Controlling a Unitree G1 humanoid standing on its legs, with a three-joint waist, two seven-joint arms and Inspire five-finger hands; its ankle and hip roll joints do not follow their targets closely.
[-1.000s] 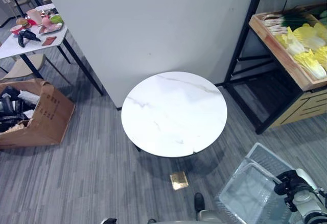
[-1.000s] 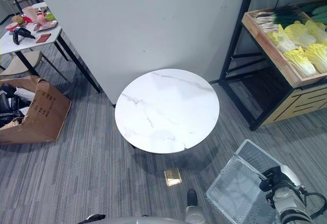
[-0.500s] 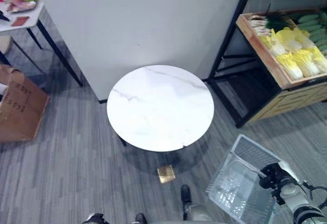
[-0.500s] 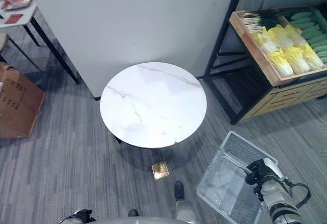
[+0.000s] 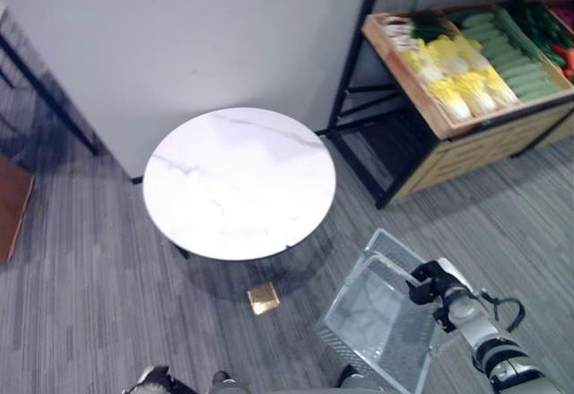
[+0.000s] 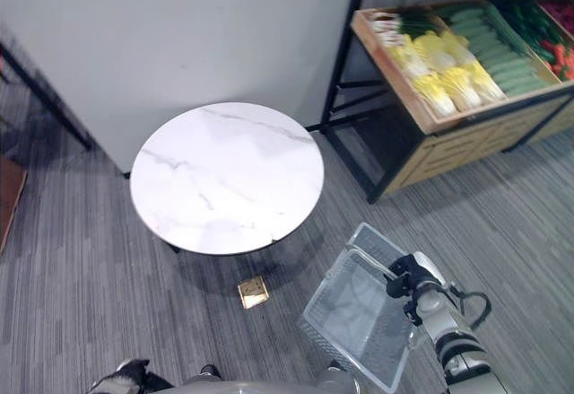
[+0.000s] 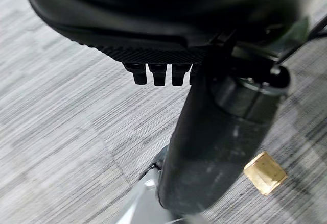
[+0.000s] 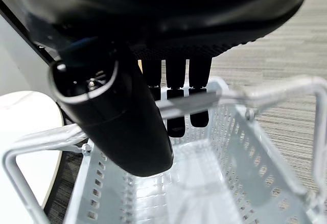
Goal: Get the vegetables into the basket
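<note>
1. Right hand (image 5: 429, 279) has its fingers (image 8: 176, 106) curled round the handle of the clear plastic basket (image 5: 377, 318), at 5 o'clock.
2. Left hand (image 7: 163, 73) hangs over grey carpet (image 5: 81, 295), its fingers spread.
3. Vegetables (image 5: 457, 75) lie in a wooden crate (image 5: 421, 98) at 1 o'clock, cut off at the frame's edge.
4. Round marble table (image 5: 239, 181) stands centre, by a white wall (image 5: 179, 26).

The crate of vegetables (image 5: 466, 62) is cut off at the right edge, and the red items (image 5: 563, 57) at its far end are too small to be identified. The basket's handle (image 8: 214, 100) is partly covered by the right hand (image 8: 176, 91).
</note>
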